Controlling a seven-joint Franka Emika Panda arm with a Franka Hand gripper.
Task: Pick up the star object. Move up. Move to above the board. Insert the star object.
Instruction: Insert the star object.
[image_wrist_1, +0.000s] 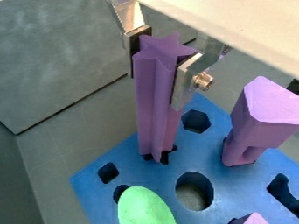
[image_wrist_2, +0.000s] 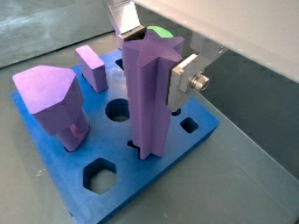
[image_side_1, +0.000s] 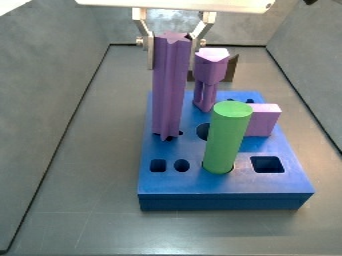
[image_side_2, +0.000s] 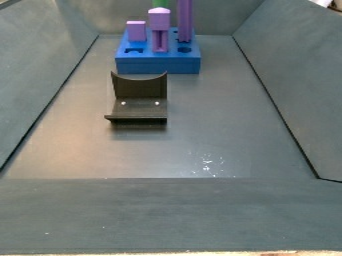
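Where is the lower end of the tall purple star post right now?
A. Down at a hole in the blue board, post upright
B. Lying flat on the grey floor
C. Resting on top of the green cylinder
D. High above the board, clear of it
A: in both wrist views the star post stands upright, its foot at a hole in the board, the claw gripping its top.

matt purple star object (image_wrist_1: 156, 96), silver metal claw (image_wrist_1: 163, 54)

On the board (image_side_1: 221, 190), the gripper (image_side_1: 171, 40) holds the star object (image_side_1: 167, 85) by its top; the green cylinder (image_side_1: 226, 138) and hexagonal post (image_side_1: 210, 78) crowd one flank, the opposite flank and floor beyond the board lie open
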